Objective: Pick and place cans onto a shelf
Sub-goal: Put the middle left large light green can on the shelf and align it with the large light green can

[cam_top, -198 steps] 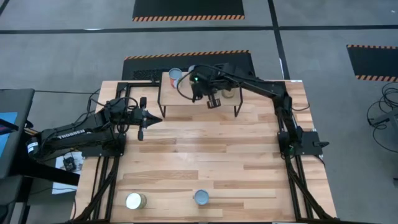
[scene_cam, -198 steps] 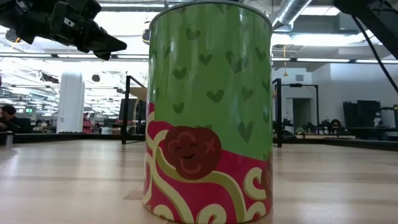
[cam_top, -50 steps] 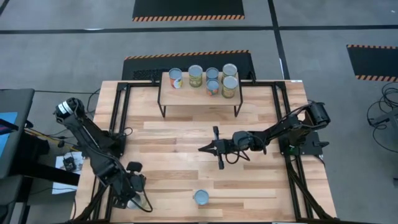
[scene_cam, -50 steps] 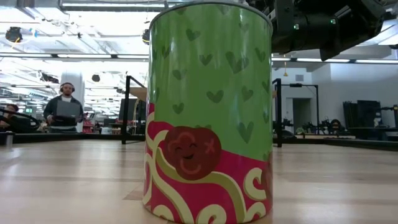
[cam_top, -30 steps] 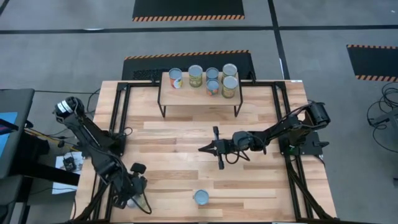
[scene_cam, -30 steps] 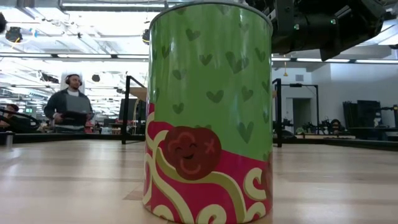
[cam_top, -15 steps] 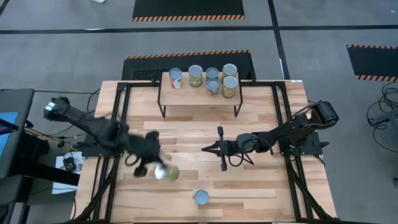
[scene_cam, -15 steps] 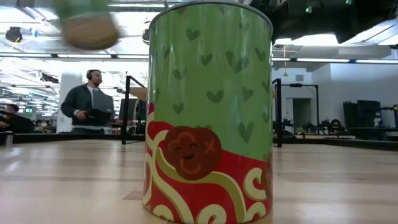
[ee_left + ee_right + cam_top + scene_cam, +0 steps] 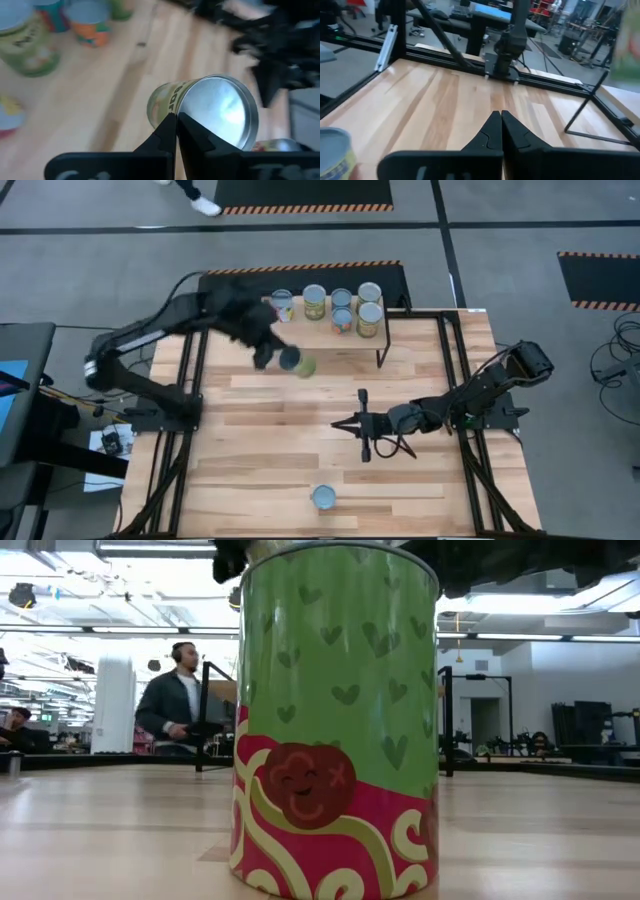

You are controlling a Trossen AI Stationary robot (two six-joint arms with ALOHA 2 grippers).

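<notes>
My left gripper (image 9: pixel 282 358) is shut on a green and yellow can (image 9: pixel 299 364), in the air just in front of the shelf's near edge. The shelf (image 9: pixel 312 336), a light plank on black legs, stands at the table's far side with several cans (image 9: pixel 343 310) upright on it. Another can (image 9: pixel 323 498), green and red, stands near the table's near edge and fills the low view (image 9: pixel 335 730). My right gripper (image 9: pixel 362 426) is shut and empty, low over the table's middle right. My left gripper holds the can at the rim of its silvery round end (image 9: pixel 181 116), with the fingers (image 9: pixel 167 131) almost together there. Whether one finger is inside the can, I cannot tell. The can is lifted clear and tilted, its silvery end toward the wrist camera.
The black frame rails (image 9: pixel 195 380) run along the table's left and right sides. A person (image 9: pixel 185 705) walks in the room behind the table. Bare wood lies between the shelf and the near can.
My left gripper has carried the green and yellow can up from the table's near left corner, toward the far edge and the right, to the shelf's front. My right gripper has moved from the shelf toward the near edge. The person behind has walked rightward.
</notes>
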